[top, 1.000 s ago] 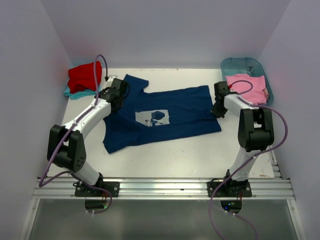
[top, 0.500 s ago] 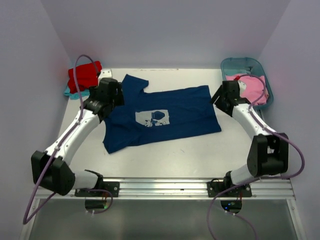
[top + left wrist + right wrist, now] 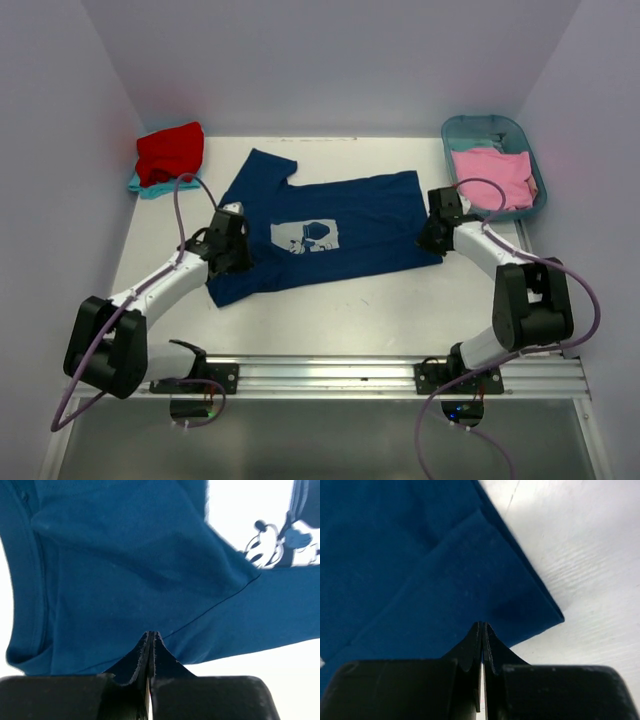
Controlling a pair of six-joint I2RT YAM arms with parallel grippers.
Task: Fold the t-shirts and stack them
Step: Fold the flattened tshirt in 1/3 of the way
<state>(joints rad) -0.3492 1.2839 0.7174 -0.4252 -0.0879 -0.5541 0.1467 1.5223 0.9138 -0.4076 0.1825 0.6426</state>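
**Ana:** Fingers first: released or clenched?

**Ben:** Clenched, both pairs. The left fingers [image 3: 137,660] meet with no gap. Their tips sit over the near edge of the navy t-shirt [image 3: 350,225], beside a seam line. The right fingers [image 3: 470,650] are pressed together too, with their tips over the shirt's hem just inside its near right corner. Neither wrist view shows whether any cloth is nipped between the tips.

**Ana:** Where does that shirt lie?

**Ben:** It is spread flat across the middle of the bench [image 3: 400,300], with the pale print [image 3: 305,236] facing up. One sleeve points to the far left and the hem is toward the right.

**Ana:** What else is around it?

**Ben:** A folded red t-shirt [image 3: 170,152] rests on a teal t-shirt [image 3: 140,186] in the far left corner, well apart from the left fingers. A pink t-shirt [image 3: 490,175] lies in the teal tub [image 3: 480,128] in the far right corner, just behind the right wrist. A purple cable [image 3: 180,205] arches over the left forearm.

**Ana:** And how are the arms posed?

**Ben:** The left arm [image 3: 160,285] stretches low and diagonally from its base to the shirt's near left part, with the wrist tipped down onto the cloth. The right arm [image 3: 500,260] has its elbow bent above its base. Its forearm runs back and to the left, to the shirt's right edge.
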